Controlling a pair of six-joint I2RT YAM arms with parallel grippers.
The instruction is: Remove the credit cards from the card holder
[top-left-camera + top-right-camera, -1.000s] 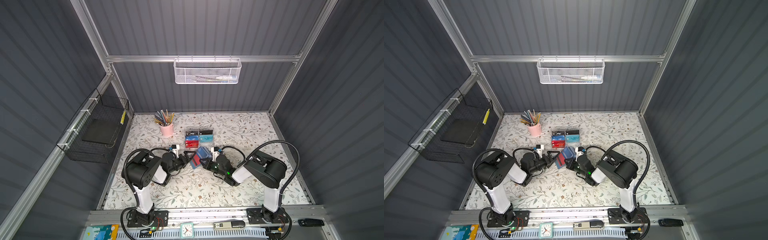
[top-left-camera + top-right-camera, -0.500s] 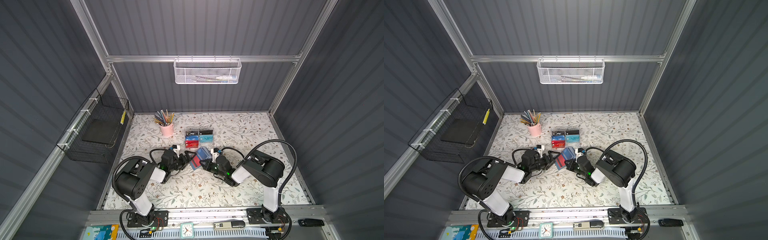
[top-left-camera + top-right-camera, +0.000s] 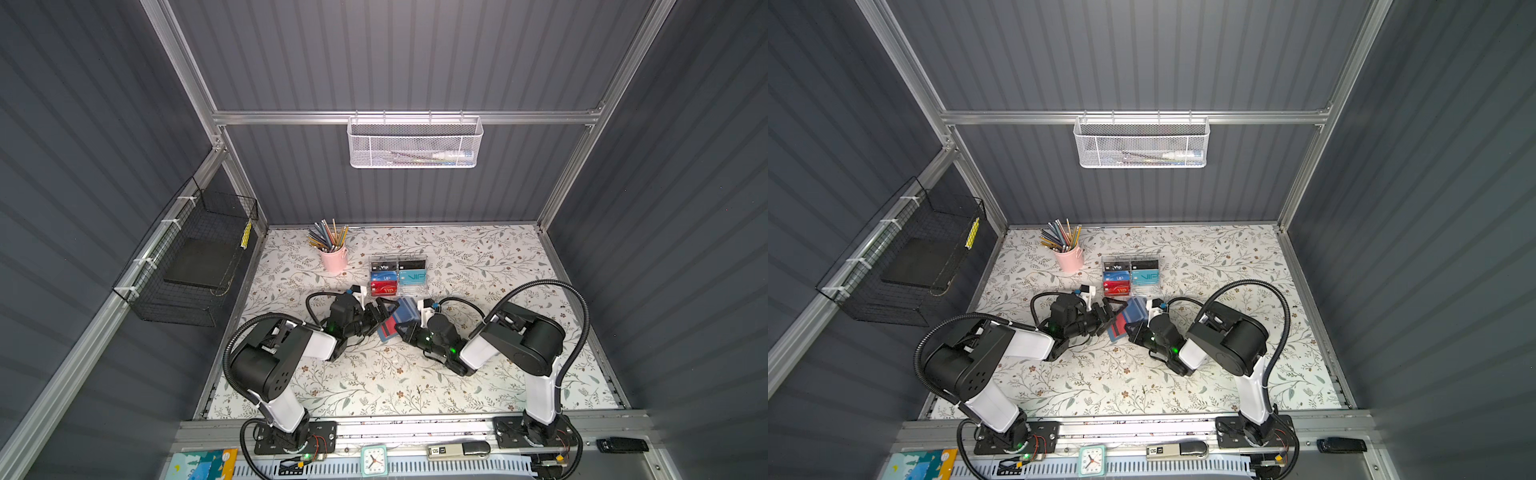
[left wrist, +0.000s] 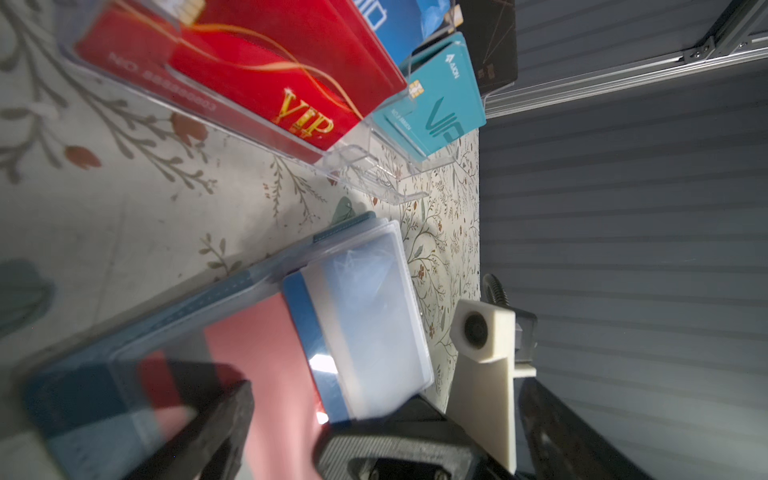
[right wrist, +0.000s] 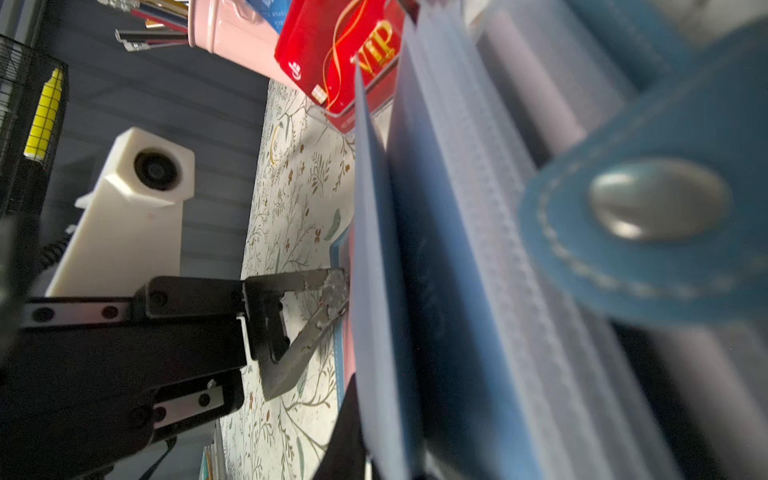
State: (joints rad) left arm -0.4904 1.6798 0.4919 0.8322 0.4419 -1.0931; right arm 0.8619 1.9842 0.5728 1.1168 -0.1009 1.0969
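The blue-grey card holder [image 3: 400,319] lies open on the floral table [image 3: 374,386] between both grippers, just in front of the acrylic rack. In the left wrist view its clear sleeves [image 4: 365,316] show a blue credit card [image 4: 309,332] and a pink-red face [image 4: 266,357] beside it. My left gripper [image 3: 381,314] is open, with its fingers [image 4: 212,419] either side of the holder's near leaf. My right gripper [image 3: 405,329] is shut on a raised leaf of sleeves [image 5: 376,291], seen edge-on. The snap tab [image 5: 660,199] hangs close to the right wrist camera.
A clear acrylic rack [image 3: 398,276] with red, blue, teal and black VIP cards stands right behind the holder. A pink cup of pencils [image 3: 334,257] is at the back left. A black wire basket [image 3: 195,266] hangs on the left wall, and a white mesh basket [image 3: 413,143] on the back wall.
The left arm's elbow has swung down toward the front left, while its gripper stays open at the holder. The right gripper has kept its hold.
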